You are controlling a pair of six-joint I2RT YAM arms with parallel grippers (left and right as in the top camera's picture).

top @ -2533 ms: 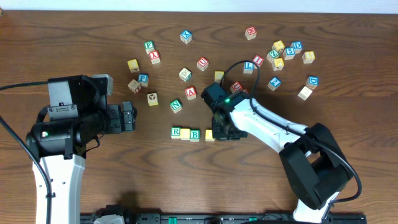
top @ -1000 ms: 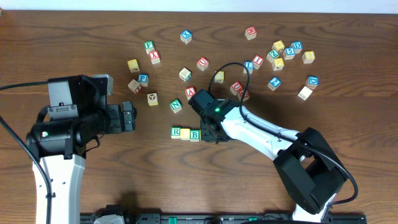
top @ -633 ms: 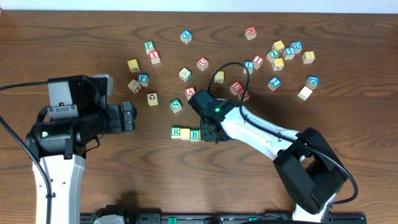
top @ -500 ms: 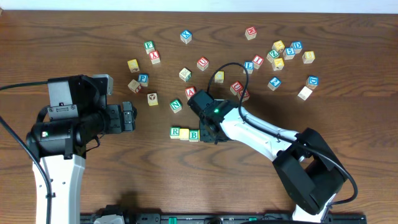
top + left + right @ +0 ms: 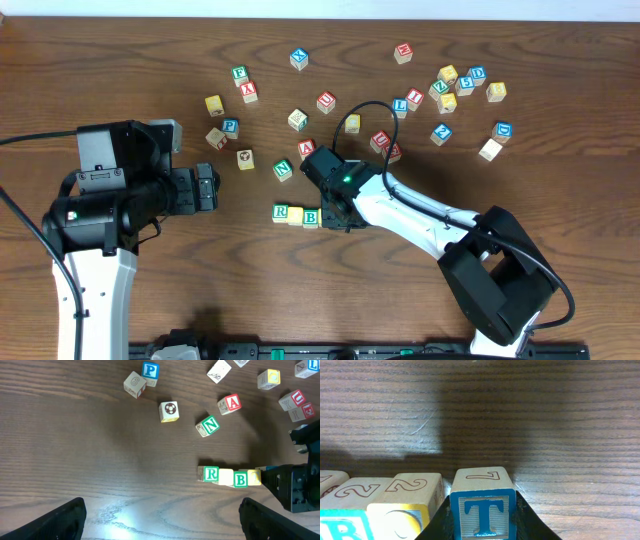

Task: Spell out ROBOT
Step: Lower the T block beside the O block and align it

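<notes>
A row of cubes lies mid-table: green R [image 5: 281, 211], a pale yellow cube [image 5: 296, 213], then green B [image 5: 311, 216]. The left wrist view shows the same R [image 5: 211, 474], yellow cube [image 5: 226, 477], B [image 5: 240, 479] and a second yellow cube [image 5: 254, 477]. My right gripper [image 5: 340, 214] is at the row's right end, shut on the blue T cube [image 5: 482, 510]. The T stands upright just right of that yellow cube [image 5: 402, 505], with one black finger [image 5: 437, 520] between them. My left gripper [image 5: 162, 522] hangs open over bare wood left of the row.
Loose cubes are scattered across the back of the table, the nearest being a green N [image 5: 283, 170] and a red A [image 5: 307, 149] just behind the row. More cubes cluster at the back right [image 5: 447, 88]. The right arm's cable [image 5: 365, 108] loops over some cubes.
My right gripper has carried the T cube left to the end of the row, beside the second yellow cube. The row has shifted slightly left. The left arm has not moved.
</notes>
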